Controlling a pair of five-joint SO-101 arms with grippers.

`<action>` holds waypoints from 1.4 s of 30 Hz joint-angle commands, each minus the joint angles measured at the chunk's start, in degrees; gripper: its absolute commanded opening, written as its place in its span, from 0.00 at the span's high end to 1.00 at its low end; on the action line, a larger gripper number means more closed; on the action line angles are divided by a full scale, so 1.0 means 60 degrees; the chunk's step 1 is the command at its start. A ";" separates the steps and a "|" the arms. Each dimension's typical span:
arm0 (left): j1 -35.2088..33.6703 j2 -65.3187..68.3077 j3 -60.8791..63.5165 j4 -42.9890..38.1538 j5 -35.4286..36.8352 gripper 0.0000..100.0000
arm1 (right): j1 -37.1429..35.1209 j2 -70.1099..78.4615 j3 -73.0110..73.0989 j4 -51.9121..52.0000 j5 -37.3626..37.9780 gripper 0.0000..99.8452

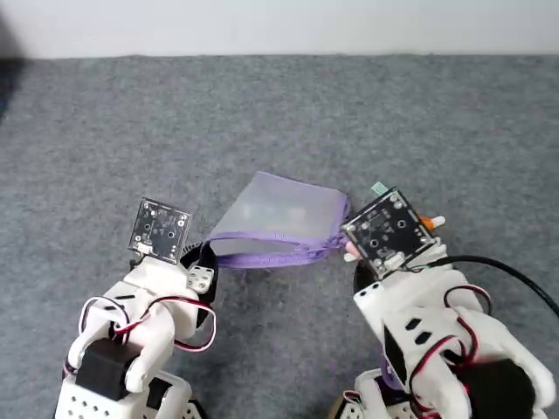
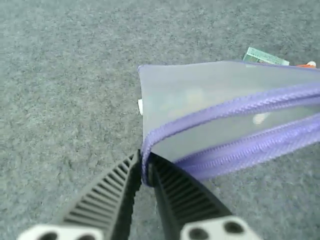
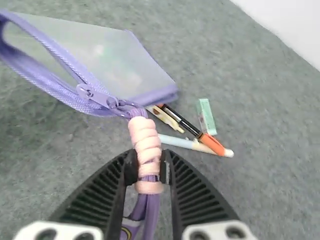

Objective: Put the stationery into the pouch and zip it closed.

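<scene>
A translucent purple pouch [image 1: 278,218] with a purple zipper is held up off the grey carpet between the two arms, its mouth open. My left gripper [image 2: 146,177] is shut on the pouch's [image 2: 210,110] zipper-edge corner. My right gripper [image 3: 146,172] is shut on the pink coiled pull cord [image 3: 145,145] at the pouch's [image 3: 95,55] other end, beside the zipper slider [image 3: 95,95]. Loose stationery lies on the carpet just beyond that end: a pale blue-white pen [image 3: 197,145], a black and orange pen [image 3: 180,120], a cream piece [image 3: 162,115] and a green eraser [image 3: 206,116]. The eraser [image 1: 378,188] peeks out past the right arm in the high view.
Grey carpet [image 1: 279,113] covers the table, bounded by a white wall [image 1: 279,26] at the far edge. Both arm bases [image 1: 122,358] stand at the near edge.
</scene>
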 commanded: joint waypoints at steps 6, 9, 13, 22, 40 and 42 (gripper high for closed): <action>-0.0088 0.0088 -0.0447 0.0073 -0.0117 0.99 | 0.1179 0.0081 -0.0044 0.0374 0.0029 0.99; -0.0015 0.0088 -0.0462 0.0073 -0.0117 0.99 | 0.1179 0.0081 -0.0044 0.0359 0.0029 0.99; 0.0000 0.0088 -0.0447 0.0015 -0.0117 0.98 | 0.1165 0.0081 -0.0044 0.0359 0.0029 0.99; -0.0029 0.0147 0.0183 -0.0073 -0.0073 0.76 | 0.1165 0.0081 -0.0044 0.0359 0.0029 0.99; 0.1304 0.0161 0.0505 -0.1568 0.0410 0.83 | 0.0139 0.0081 -0.0073 0.0344 0.0029 0.99; 0.1289 0.0161 0.0549 -0.1700 0.0425 0.84 | 0.0110 0.0081 -0.0073 0.0344 0.0029 0.99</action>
